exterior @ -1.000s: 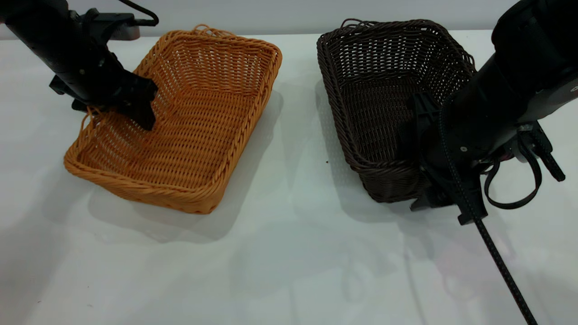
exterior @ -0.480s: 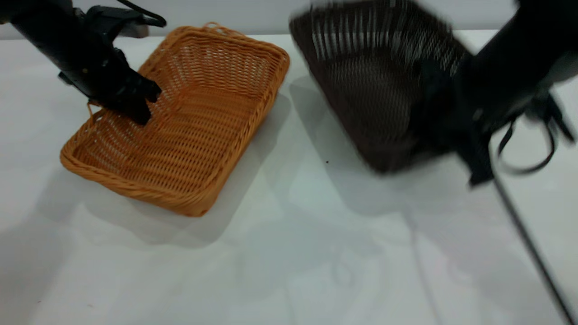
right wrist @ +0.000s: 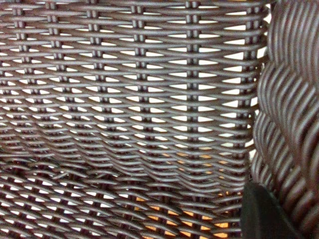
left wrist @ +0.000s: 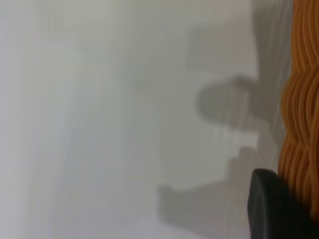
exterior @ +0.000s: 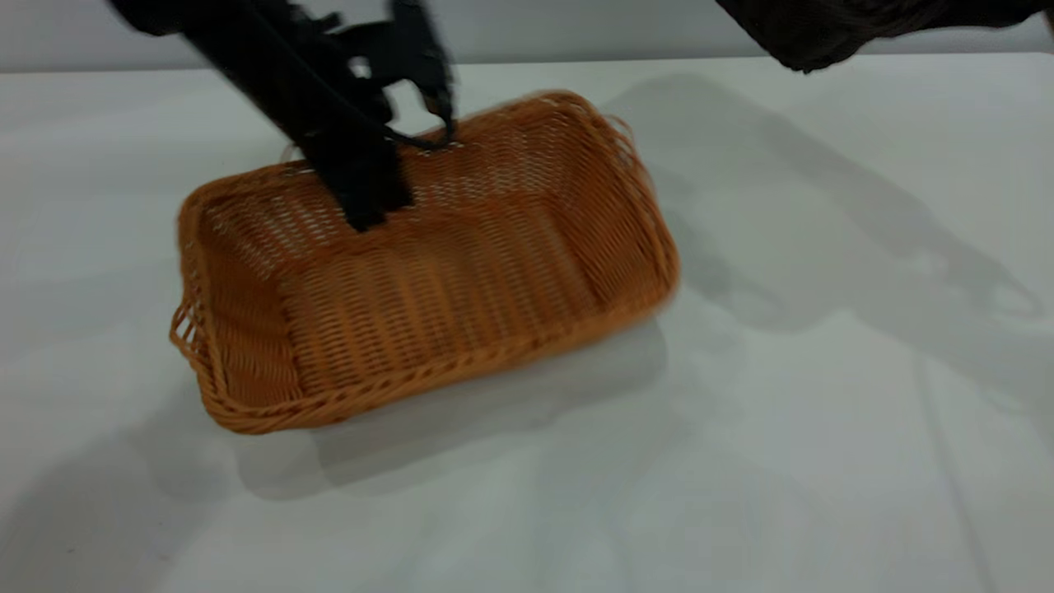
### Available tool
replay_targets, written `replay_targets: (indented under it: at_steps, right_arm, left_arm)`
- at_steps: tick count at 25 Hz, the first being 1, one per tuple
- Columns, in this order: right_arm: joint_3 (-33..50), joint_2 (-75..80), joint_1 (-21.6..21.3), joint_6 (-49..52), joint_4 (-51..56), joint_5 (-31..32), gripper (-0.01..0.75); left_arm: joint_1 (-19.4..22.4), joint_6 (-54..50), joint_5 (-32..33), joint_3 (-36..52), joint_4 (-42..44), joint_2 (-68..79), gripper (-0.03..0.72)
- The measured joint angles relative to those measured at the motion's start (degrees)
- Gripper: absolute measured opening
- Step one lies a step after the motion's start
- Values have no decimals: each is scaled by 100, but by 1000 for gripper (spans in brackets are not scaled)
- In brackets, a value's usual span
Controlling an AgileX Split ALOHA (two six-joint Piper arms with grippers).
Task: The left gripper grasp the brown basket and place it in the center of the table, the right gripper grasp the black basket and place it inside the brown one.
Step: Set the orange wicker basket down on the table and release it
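Observation:
The brown basket (exterior: 461, 280) rests on the white table (exterior: 823, 371) near its middle, long side toward the camera. My left gripper (exterior: 362, 206) is shut on its far rim, reaching down from above. In the left wrist view one black finger (left wrist: 271, 209) lies against the braided orange rim (left wrist: 301, 124). The black basket (exterior: 815, 29) hangs high at the top right edge, mostly out of the exterior view. In the right wrist view its dark weave (right wrist: 124, 99) fills the picture, and a finger (right wrist: 264, 214) of my right gripper presses on its braided rim (right wrist: 289, 99). Orange shows through the weave.
Bare white tabletop lies in front of and to the right of the brown basket. Shadows of the raised basket and arm fall on the right half (exterior: 865, 247). A grey wall (exterior: 576, 25) runs behind the table's far edge.
The left gripper has dragged the brown basket rightward toward the table's middle and turned it. The right gripper has lifted the black basket off the table, up and almost out of the exterior view.

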Motion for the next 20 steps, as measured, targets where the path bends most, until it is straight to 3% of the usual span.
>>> replay_targets:
  at_steps: [4,8,14,17,20]
  right_arm:
    - [-203,0,-252,-12,-524,780,90]
    - [-232,0,-275,-42,-574,922,90]
    - [-232,0,-275,-163,-608,1065,90]
    - [-232,0,-275,-292,-618,1205,90]
    - [-232,0,-275,-313,-582,1332,90]
  left_arm:
    - [-340,567,322,-542,90,221,90]
    - [-511,706,724,-952,161,437,90]
    - [-538,349,796,-1001,241,455,93]
    - [-538,204,788,-1001,247,455,129]
    - [-538,155,697,-1001,37,502,221]
